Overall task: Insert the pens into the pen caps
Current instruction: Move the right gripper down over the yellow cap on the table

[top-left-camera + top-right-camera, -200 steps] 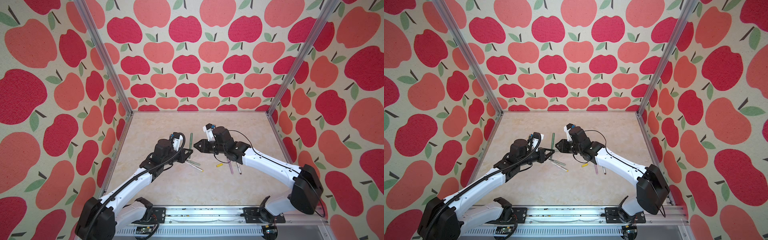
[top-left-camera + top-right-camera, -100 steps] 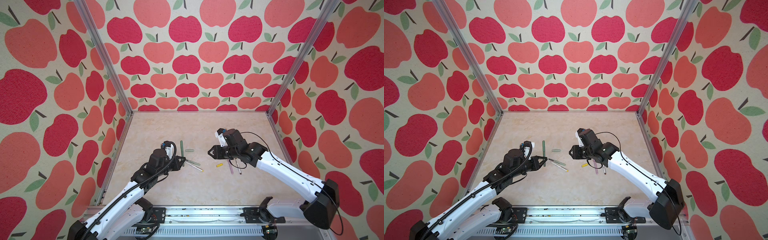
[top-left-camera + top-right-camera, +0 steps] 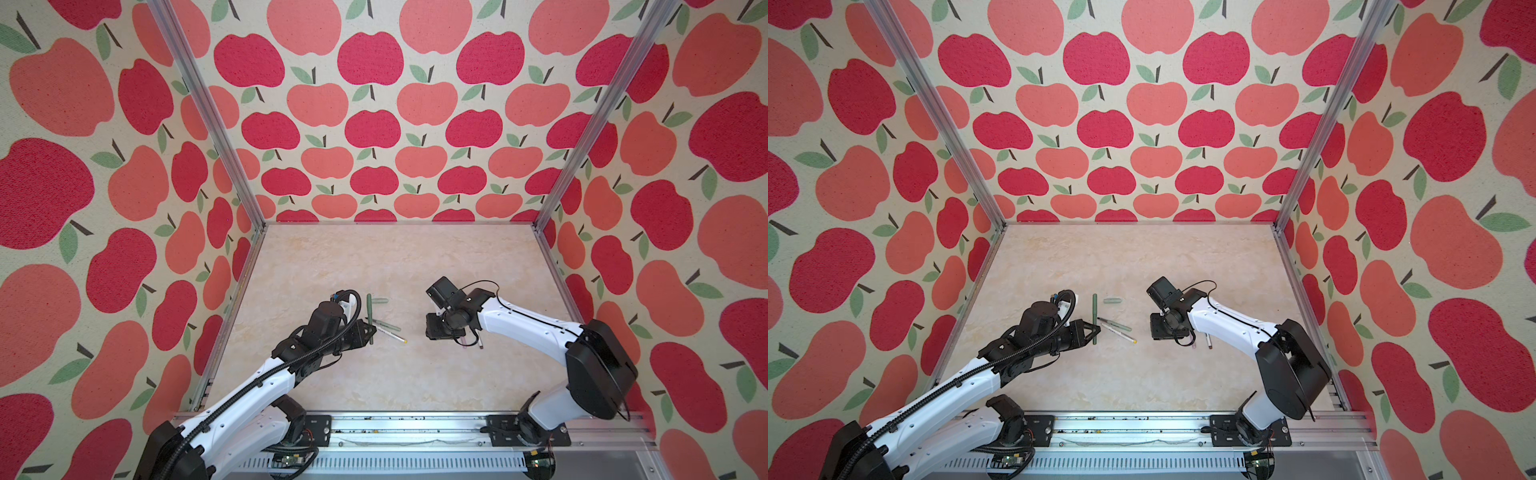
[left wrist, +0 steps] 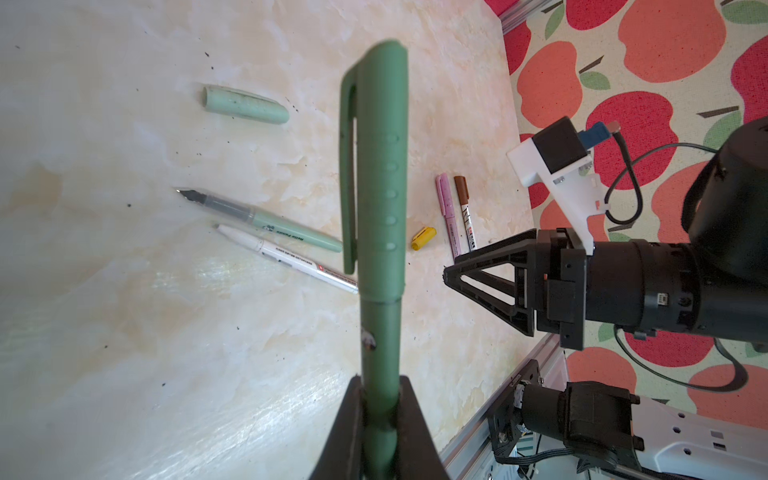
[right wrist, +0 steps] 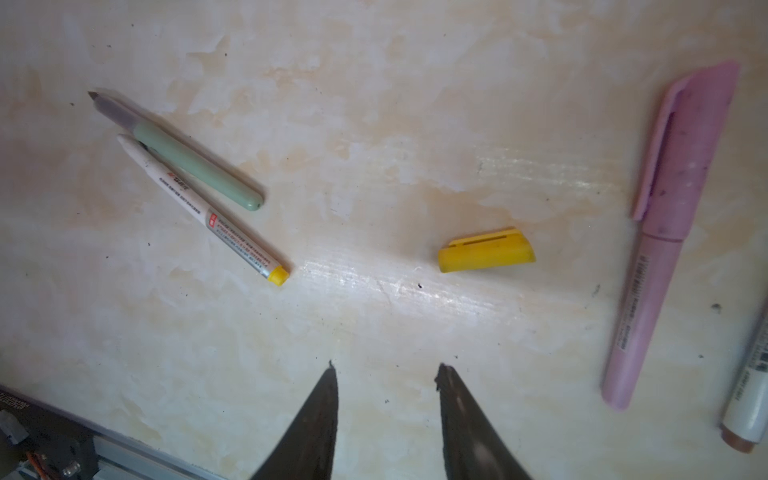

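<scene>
My left gripper (image 4: pixel 380 388) is shut on the barrel of the dark green pen (image 4: pixel 376 208), which wears its dark green cap and stands upright in both top views (image 3: pixel 369 316). My right gripper (image 5: pixel 386 368) is open and empty, pointing down at the table just short of the yellow cap (image 5: pixel 486 249). The uncapped pale green pen (image 5: pixel 195 166) and the white pen with a yellow end (image 5: pixel 208 212) lie side by side. A pale green cap (image 4: pixel 245 104) lies apart from them. The pink pen (image 5: pixel 665 232) and the brown-capped white pen (image 4: pixel 464 212) lie capped together.
The marble-look tabletop (image 3: pixel 395 257) is boxed in by apple-patterned walls. A metal rail (image 3: pixel 415 428) with both arm bases runs along the front edge. The right arm's wrist (image 4: pixel 623 282) hangs close beside the held pen in the left wrist view.
The two grippers, which met in the middle a second ago, have drawn apart. The left one keeps the dark green pen. The right one has opened and swung down over the table.
</scene>
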